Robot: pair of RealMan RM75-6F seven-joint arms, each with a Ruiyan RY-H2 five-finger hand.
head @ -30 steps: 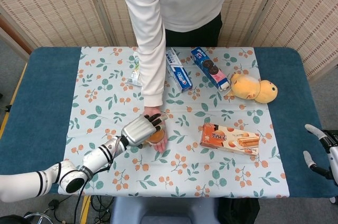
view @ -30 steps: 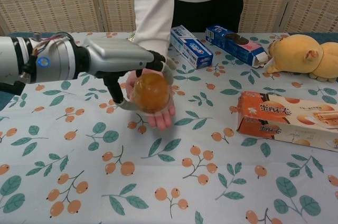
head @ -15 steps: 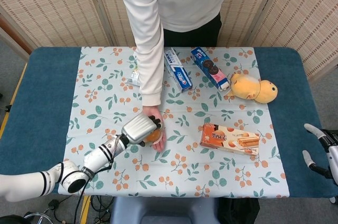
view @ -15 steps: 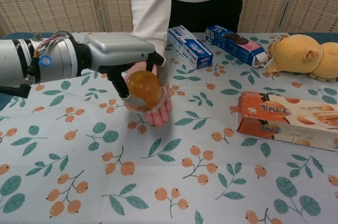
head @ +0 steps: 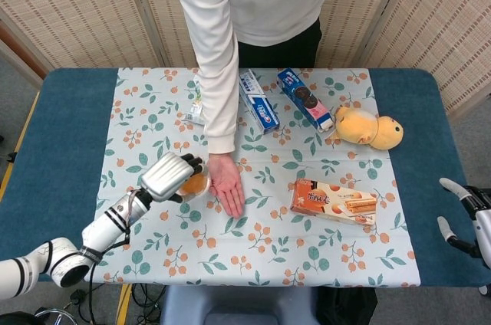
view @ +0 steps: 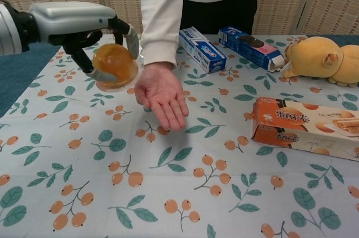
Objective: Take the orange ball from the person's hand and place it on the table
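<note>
My left hand [head: 167, 175] [view: 84, 27] grips the orange ball [head: 195, 183] [view: 114, 62] and holds it above the floral tablecloth, just left of the person's hand [head: 228, 183] [view: 162, 94]. The person's palm is open and empty, facing up. My right hand [head: 460, 214] shows only at the right edge of the head view, fingers apart, holding nothing. It does not appear in the chest view.
A wafer box [head: 334, 201] [view: 305, 127] lies right of the person's hand. A toothpaste box [head: 258, 101] [view: 203, 49], a cookie pack [head: 304, 99] [view: 251, 46] and a yellow plush toy [head: 369, 128] [view: 324, 59] sit further back. The person stands at the far edge.
My left hand has lifted the orange ball off the person's palm and carried it to the left. The palm now lies empty. The right hand has not moved.
</note>
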